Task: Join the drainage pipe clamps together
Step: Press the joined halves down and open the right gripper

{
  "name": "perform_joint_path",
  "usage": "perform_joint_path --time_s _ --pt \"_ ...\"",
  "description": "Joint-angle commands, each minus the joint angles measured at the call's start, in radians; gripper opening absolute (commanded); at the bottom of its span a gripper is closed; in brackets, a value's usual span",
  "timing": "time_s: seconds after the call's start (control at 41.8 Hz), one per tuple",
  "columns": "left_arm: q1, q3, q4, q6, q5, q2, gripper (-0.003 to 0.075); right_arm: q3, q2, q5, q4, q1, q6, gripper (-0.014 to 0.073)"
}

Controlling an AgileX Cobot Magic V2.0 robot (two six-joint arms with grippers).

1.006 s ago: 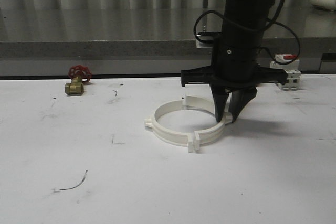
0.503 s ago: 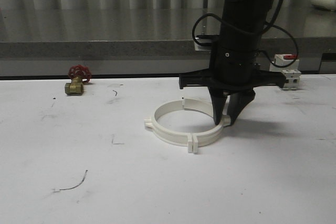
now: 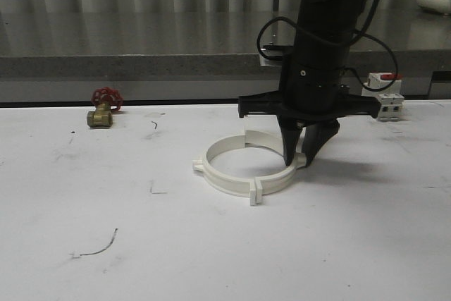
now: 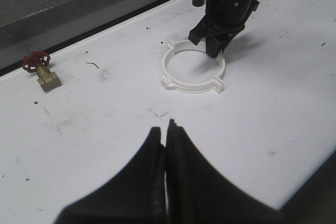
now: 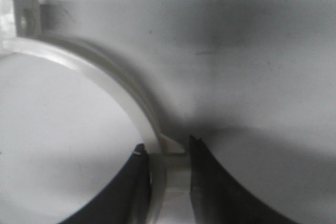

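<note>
The right gripper (image 3: 301,156) points straight down from an upright arm, its two fingers clamped on the band of the drainage pipe clamps (image 3: 246,169) at the ring's right side, one finger inside the ring and one outside. The left gripper (image 4: 167,156) hangs above the table (image 3: 106,188) with its fingers pressed together, holding nothing. The ring's far right arc is hidden behind the right gripper. The clamps lie flat near the table's centre, tabs meeting at the front. A brass valve with a red handwheel (image 3: 103,108) sits well to the left.
</note>
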Motion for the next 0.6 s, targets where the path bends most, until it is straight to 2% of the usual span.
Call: perform_joint_path --time_s 0.0,0.575 --pt "0.000 -0.027 -0.012 -0.003 -0.075 0.002 -0.0020 -0.032 -0.050 -0.025 -0.002 0.002 -0.002 0.0083" --pt "0.000 -0.027 -0.012 -0.003 -0.075 0.002 -0.0020 -0.032 -0.050 -0.018 -0.003 0.002 -0.002 0.0084"
